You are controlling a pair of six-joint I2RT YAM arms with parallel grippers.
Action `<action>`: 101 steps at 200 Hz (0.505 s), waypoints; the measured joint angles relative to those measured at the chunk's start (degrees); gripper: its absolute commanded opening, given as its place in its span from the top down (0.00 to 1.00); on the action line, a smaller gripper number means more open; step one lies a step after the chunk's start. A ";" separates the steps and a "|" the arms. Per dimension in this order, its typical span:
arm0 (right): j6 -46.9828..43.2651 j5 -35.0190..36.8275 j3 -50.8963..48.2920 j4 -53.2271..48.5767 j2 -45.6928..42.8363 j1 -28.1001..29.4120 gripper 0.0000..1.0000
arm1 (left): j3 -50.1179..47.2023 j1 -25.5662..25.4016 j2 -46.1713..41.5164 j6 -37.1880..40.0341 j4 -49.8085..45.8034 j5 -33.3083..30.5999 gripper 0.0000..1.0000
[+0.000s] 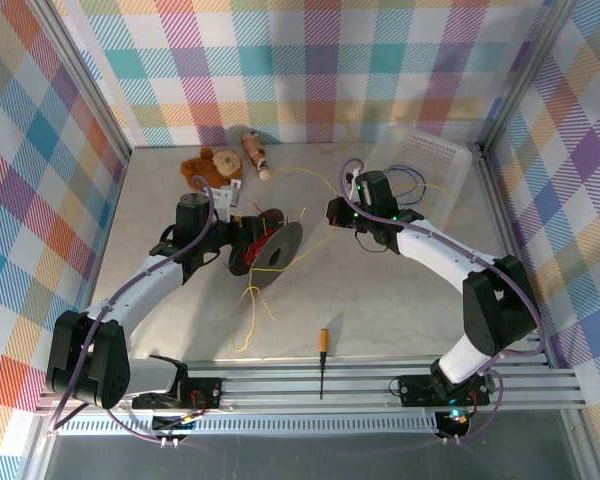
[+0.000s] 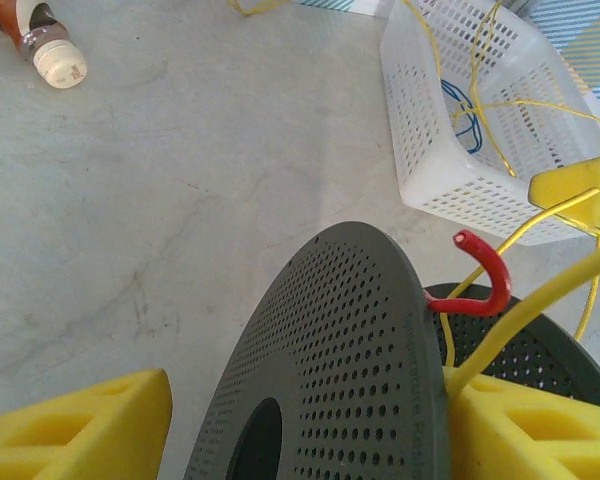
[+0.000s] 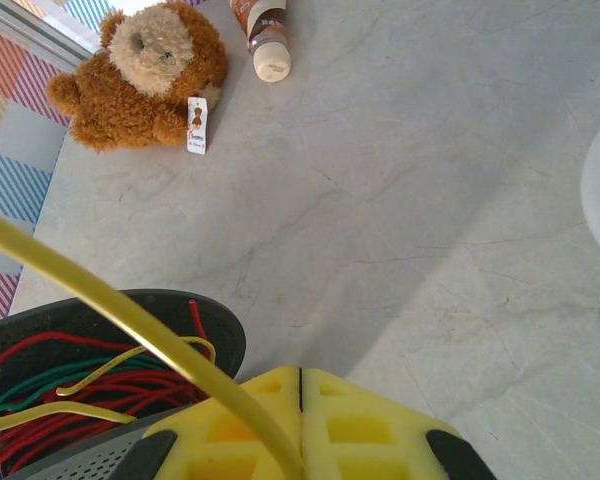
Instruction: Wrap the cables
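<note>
My left gripper (image 1: 238,243) (image 2: 308,390) is closing on a black perforated spool (image 1: 275,250) (image 2: 350,340), standing on edge, with one flange between the yellow fingers (image 2: 80,430). Red, green and yellow wire is wound on the spool (image 3: 215,325), and a red wire end (image 2: 485,285) hooks over its rim. My right gripper (image 1: 336,212) (image 3: 300,372) is just right of the spool, shut on a thin yellow cable (image 3: 130,310) that runs up and to the left. More yellow cable (image 2: 540,300) passes my left gripper's right finger. Loose yellow loops (image 1: 252,300) lie in front of the spool.
A white mesh basket (image 1: 420,165) (image 2: 460,130) at the back right holds yellow and blue wire (image 2: 465,110). A brown teddy bear (image 1: 212,165) (image 3: 145,75) and a small bottle (image 1: 255,152) (image 2: 45,45) lie at the back. A screwdriver (image 1: 322,360) lies near the front edge.
</note>
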 measured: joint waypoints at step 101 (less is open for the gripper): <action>-0.42 0.42 2.62 -1.49 2.73 0.07 1.00 | 1.55 -0.70 0.96 1.66 -4.52 -0.22 1.00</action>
